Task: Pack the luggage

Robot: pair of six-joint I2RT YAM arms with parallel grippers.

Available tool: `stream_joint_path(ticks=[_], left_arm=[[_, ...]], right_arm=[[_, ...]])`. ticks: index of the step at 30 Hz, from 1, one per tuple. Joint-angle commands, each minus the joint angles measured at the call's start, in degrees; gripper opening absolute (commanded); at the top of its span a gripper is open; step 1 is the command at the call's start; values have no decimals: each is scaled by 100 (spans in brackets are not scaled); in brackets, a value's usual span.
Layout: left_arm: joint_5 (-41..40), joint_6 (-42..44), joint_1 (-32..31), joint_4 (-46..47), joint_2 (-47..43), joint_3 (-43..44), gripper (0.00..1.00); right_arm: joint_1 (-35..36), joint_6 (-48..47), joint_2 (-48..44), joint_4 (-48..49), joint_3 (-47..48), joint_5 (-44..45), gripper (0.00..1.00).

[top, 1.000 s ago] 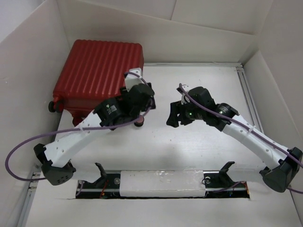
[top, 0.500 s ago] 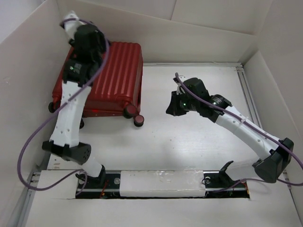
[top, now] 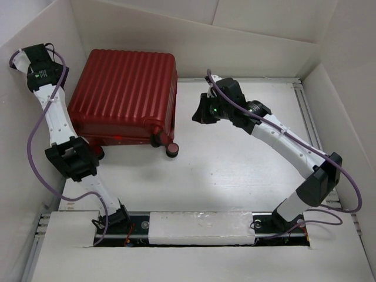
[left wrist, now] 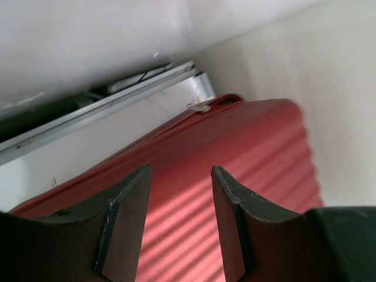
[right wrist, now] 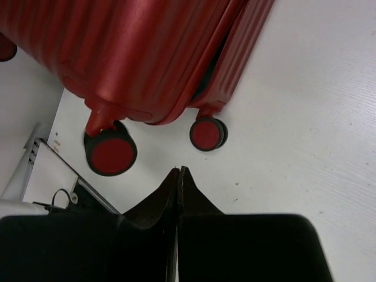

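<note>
The left arm has swung from the red suitcase's (top: 123, 94) near side to the bench's (top: 235, 170) far-left corner, where the closed case lies flat. Its left hand (left wrist: 180, 173) hangs partly open and empty beside the shell. The right hand (right wrist: 178, 173), now pinched shut on nothing, has neared the wheels (right wrist: 207, 134). The side wall (top: 23, 135) crowds the left arm; the bench's right half offers room.

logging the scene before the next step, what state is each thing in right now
luggage: lying flat, lid down, seam gaping slightly by the wheels
left gripper: open, empty, not touching the luggage
right gripper: shut, empty, apart from the luggage
</note>
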Motion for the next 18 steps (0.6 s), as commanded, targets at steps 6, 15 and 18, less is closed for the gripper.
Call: stream_joint_path(ticks=[6,15,18], left_arm=[[797,126,-139,69,549,-373,41],[1639,383,-1860,1483,-881,-3955,37],[2009,312,-2274,1756,-1461,-4871,37]], right_arm=[[-140,102,189,278,359,386,0],[-842,50,14,111,368,922,42],[-1500,49,14,111,421,932,53]])
